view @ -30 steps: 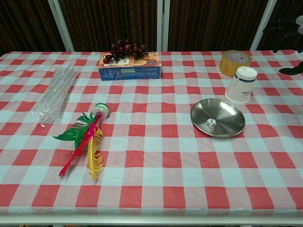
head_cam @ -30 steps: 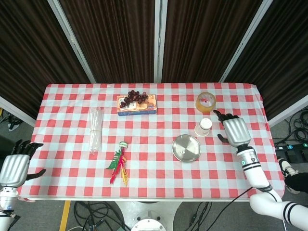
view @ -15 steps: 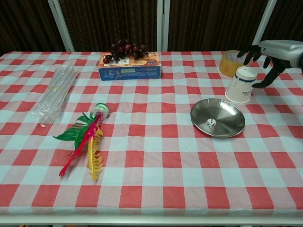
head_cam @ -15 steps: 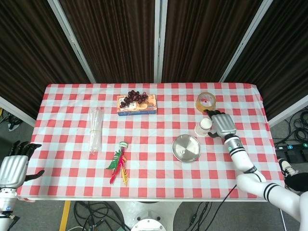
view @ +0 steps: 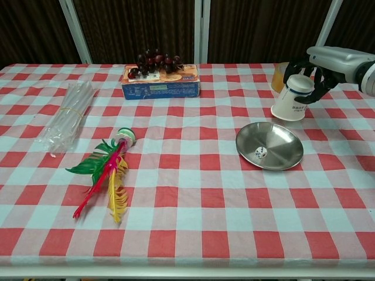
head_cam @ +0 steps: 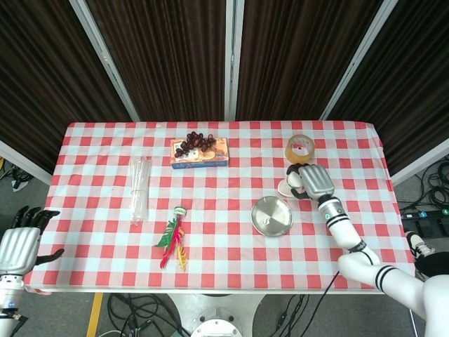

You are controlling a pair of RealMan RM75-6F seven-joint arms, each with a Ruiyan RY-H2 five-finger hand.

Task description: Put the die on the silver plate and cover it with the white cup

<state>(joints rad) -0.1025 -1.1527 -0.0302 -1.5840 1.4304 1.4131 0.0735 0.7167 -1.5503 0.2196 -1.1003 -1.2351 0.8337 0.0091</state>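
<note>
The white cup [view: 289, 101] is held tilted just off the table behind the silver plate [view: 282, 140], its base tipped leftward. My right hand [view: 321, 69] grips it around the upper end, fingers wrapped on both sides. In the head view this right hand [head_cam: 314, 180] covers part of the cup [head_cam: 286, 187], just up and right of the plate [head_cam: 273, 219]. A small white die [view: 261, 153] lies inside the plate, near its front left. My left hand [head_cam: 17, 246] hangs open off the table's near left corner, holding nothing.
A yellow tape roll [head_cam: 300, 146] sits right behind the cup. A box topped with dark grapes [view: 161, 81] is at the back centre. A clear plastic packet [view: 65, 114] and a feathered shuttlecock [view: 108, 170] lie on the left half.
My right hand swept in from the right edge, closed around the cup's top, and tipped and shifted the cup slightly left. The left hand stayed put.
</note>
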